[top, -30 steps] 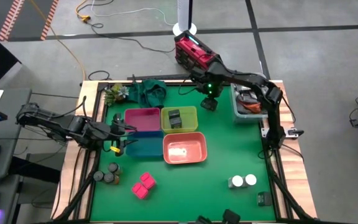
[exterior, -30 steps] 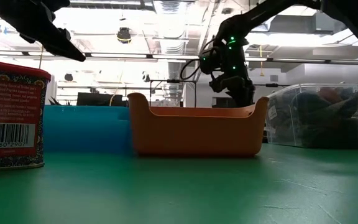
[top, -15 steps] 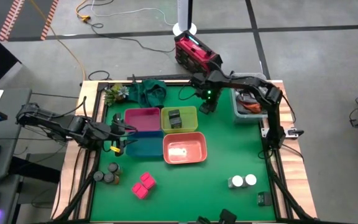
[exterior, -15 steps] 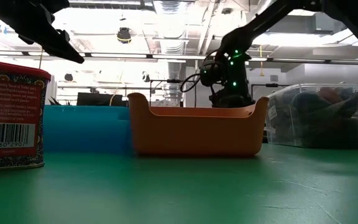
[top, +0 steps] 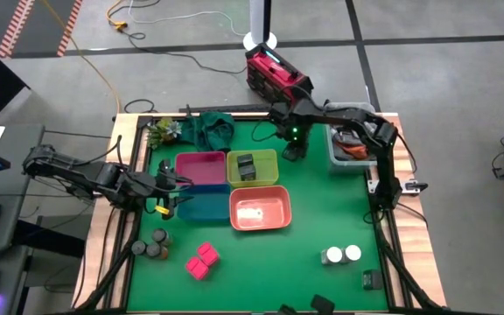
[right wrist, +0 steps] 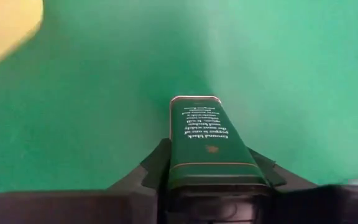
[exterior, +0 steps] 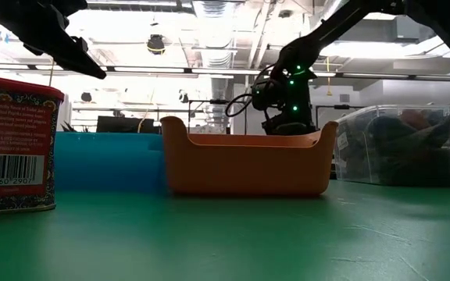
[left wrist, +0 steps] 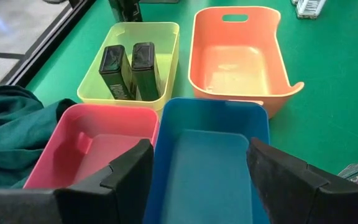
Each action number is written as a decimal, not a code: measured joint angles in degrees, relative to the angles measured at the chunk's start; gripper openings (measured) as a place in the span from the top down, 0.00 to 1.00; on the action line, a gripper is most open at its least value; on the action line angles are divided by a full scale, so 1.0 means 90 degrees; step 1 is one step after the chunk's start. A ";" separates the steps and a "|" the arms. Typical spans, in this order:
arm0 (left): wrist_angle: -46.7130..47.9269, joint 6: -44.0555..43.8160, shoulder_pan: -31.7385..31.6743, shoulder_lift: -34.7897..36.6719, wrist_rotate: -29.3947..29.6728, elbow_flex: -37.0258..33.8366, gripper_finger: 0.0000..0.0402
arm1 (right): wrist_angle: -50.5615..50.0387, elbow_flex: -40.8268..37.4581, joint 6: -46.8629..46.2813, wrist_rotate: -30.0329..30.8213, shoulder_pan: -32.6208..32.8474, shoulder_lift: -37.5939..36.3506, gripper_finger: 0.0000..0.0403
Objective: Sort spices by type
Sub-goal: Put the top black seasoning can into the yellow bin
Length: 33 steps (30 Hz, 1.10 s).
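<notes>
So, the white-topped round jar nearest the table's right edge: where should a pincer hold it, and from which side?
Grip the white-topped round jar by its round body, coming straight down from above. Its twin stands close beside it, so probably the two free sides, across the pair's line, are the ones to squeeze.

The worktop is a green mat inside a wooden frame. Left of centre in the high view four bins sit together on it: a pink bin and a yellow-green bin behind, a blue bin and an orange bin in front. A clear tub stands at the upper right edge, a green cloth at the upper left. Three grey round jars cluster at the lower left, with pink square packets just beside them. Two white-topped round jars stand touching at the lower right, a dark square jar near them.
</notes>
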State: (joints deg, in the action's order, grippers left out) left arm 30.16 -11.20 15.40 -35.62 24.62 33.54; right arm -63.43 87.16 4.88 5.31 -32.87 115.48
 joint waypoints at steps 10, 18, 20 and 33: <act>-0.0132 0.0166 0.0000 0.0001 0.0005 0.0000 0.39 | -0.1328 0.1606 -0.0021 -0.0001 0.0542 0.0000 0.58; -0.0129 0.0226 -0.0001 0.0000 0.0306 0.0000 0.39 | -0.1183 0.2712 0.0508 -0.0003 0.1652 -0.0004 0.63; -0.0132 0.0231 -0.0001 0.0001 0.0313 0.0000 0.39 | -0.0950 0.2743 0.0649 -0.0001 0.1866 -0.0004 0.62; -0.0244 0.0128 0.0000 0.0000 0.0335 0.0000 0.39 | 0.0156 0.2187 0.1146 0.0112 0.2109 0.0006 0.60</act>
State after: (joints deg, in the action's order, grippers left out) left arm 27.96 -10.05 15.40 -35.62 27.64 33.54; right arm -62.03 106.85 15.19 6.31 -13.88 115.53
